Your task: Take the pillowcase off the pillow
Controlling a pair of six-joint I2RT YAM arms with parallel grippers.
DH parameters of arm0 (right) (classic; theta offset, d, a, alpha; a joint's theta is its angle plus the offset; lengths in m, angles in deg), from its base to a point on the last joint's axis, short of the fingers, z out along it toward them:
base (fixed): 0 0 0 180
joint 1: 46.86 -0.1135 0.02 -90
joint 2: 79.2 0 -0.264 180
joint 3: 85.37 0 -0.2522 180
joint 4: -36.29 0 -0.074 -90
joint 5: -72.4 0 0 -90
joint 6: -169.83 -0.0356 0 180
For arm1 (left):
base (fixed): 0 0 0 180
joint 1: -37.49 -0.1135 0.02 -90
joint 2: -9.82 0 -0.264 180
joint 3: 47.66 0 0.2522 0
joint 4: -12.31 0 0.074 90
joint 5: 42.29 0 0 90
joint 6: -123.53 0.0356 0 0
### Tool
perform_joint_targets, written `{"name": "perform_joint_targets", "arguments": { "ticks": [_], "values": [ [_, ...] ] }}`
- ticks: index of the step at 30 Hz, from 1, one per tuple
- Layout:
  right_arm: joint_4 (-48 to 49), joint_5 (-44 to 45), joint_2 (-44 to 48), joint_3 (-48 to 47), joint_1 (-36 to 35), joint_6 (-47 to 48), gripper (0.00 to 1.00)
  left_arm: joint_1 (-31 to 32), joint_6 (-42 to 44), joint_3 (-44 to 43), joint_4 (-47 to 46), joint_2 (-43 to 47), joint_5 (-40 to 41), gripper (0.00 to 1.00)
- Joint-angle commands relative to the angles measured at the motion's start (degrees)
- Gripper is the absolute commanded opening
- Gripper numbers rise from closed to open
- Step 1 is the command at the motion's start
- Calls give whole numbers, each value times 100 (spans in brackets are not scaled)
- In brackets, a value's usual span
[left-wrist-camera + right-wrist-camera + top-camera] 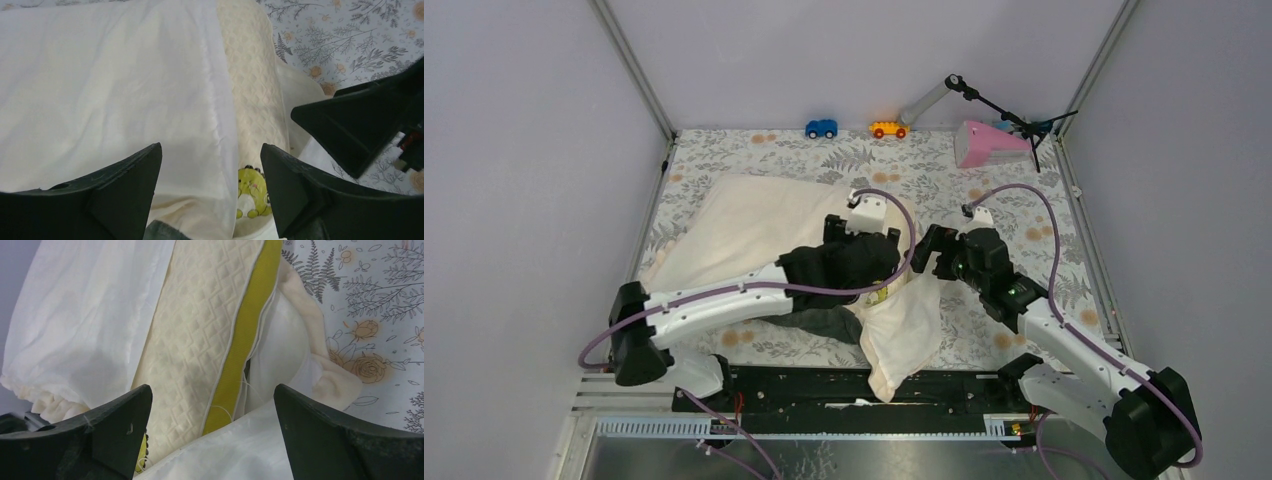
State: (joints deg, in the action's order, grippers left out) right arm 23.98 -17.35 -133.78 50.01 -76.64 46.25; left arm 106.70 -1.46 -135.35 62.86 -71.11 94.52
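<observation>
The pillow (902,335) lies slantwise on the table, mostly inside the cream-white pillowcase (734,225). In the left wrist view the smooth pillowcase (100,90) ends at an edge beside a bare quilted strip of pillow (250,75) with the yellow logo (252,192). My left gripper (210,165) is open above that edge and holds nothing. My right gripper (932,252) is open beside it; it (212,400) is over the quilted pillow (200,330), the yellow-green band (245,340) and the pillowcase's ruffled border (325,375).
A grey cloth (824,322) lies under my left arm near the front edge. A blue toy car (821,128), an orange toy car (887,129), a pink object (989,145) and a black stand (999,110) are along the back. The table has a fern-print cover (1024,215).
</observation>
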Motion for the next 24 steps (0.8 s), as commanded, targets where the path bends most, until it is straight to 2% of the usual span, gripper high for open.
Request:
{"name": "perform_joint_targets", "arguments": {
  "ticks": [1, 4, 8, 12, 16, 17, 21, 24],
  "values": [
    [476, -306, -72, 68, -8, -261, 97, -620, 229, -272, -368, -406, -1226, 78],
    [673, -422, -188, 81, -10, -334, 91, -857, 237, -7, -727, -503, -1913, 73],
    [860, -502, -487, 100, -10, -421, 89, -1129, 185, 338, -1124, -526, -2713, 71],
    [1153, -879, -928, 75, -12, -543, 87, -1308, 113, 525, -1160, -633, -2929, 66],
    [1256, -1136, -1409, -101, -11, -622, 85, -1438, 48, 675, -1140, -685, -3118, 53],
    [1253, -1155, -1482, -139, -10, -623, 83, -1471, 24, 701, -1079, -703, -3096, 50],
    [1239, -1085, -1594, -247, -10, -627, 60, -1565, -34, 826, -840, -723, -3054, 41],
    [1174, -918, -1525, -298, -10, -591, 45, -1701, -35, 1091, -911, -670, -3467, 37]
  ]
}}
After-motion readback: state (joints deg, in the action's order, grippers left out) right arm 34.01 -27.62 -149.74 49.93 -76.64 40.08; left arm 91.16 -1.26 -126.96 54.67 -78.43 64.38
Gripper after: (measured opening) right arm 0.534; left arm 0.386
